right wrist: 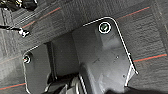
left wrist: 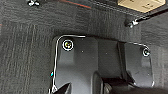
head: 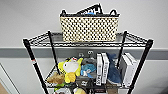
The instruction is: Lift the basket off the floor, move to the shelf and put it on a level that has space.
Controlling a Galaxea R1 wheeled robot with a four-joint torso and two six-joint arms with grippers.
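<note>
From my head camera I face a pale wall with a grey band across the middle of the frame. The shelf (head: pixel 37 67) stands before it, and the basket (head: pixel 89 27) sits on its top level (head: pixel 45 41), upper centre, long axis running left to right, broad side toward me. Something dark, possibly a tool, pokes above its rim. Both wrist cameras look down at the floor (left wrist: pixel 25 57) (dark carpet tiles), well below the basket. I cannot tell either gripper's opening.
</note>
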